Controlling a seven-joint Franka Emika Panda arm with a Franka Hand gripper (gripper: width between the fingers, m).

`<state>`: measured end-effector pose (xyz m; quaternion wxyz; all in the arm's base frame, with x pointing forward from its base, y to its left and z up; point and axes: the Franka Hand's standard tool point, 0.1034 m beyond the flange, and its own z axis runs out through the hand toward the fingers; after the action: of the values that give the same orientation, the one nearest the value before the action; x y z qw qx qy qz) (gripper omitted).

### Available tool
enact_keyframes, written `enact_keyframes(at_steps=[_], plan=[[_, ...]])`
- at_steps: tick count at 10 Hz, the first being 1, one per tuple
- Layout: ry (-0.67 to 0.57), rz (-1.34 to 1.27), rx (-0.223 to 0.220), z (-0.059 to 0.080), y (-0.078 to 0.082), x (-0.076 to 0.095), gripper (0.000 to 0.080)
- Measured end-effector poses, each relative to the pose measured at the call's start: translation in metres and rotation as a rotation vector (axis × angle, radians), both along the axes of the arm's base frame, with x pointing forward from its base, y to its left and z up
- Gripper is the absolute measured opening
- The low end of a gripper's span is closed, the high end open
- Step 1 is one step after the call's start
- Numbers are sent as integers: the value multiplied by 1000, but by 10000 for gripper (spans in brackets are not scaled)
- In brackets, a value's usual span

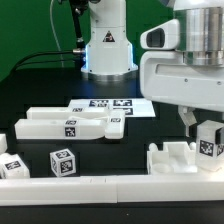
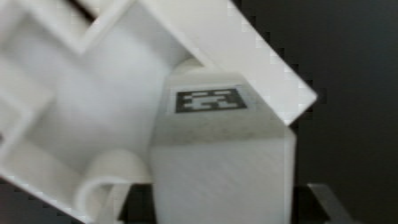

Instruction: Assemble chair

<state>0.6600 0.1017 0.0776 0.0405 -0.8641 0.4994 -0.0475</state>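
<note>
At the exterior view's right, one upright tagged leg (image 1: 208,141) of the chair sits between the gripper (image 1: 203,130) jaws, closed narrowly on it. Leftward lie two long slabs (image 1: 60,125), one cube (image 1: 62,160) and one block (image 1: 9,166) at the picture's edge; behind them, one marker board (image 1: 110,104).

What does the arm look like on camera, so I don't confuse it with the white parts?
The arm is big, glossy white and rounded, with grey at its joints. Its base carries a small dark mark above a blue glowing ring. The gripper has dark fingers.
</note>
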Motion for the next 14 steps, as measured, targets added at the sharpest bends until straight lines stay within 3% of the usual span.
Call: enact_keyframes(at_steps=[2, 4, 5, 6, 7, 8, 11, 14], plan=[[14, -258, 45, 0, -2, -4, 284], [17, -306, 48, -1, -2, -4, 291], [16, -233, 38, -1, -2, -4, 291], [14, -69, 20, 1, 2, -4, 478], [7, 112, 1, 1, 8, -4, 478], [3, 234, -8, 1, 10, -5, 606], [2, 363, -30, 0, 7, -5, 647], [-18, 846, -112, 2, 12, -3, 649]])
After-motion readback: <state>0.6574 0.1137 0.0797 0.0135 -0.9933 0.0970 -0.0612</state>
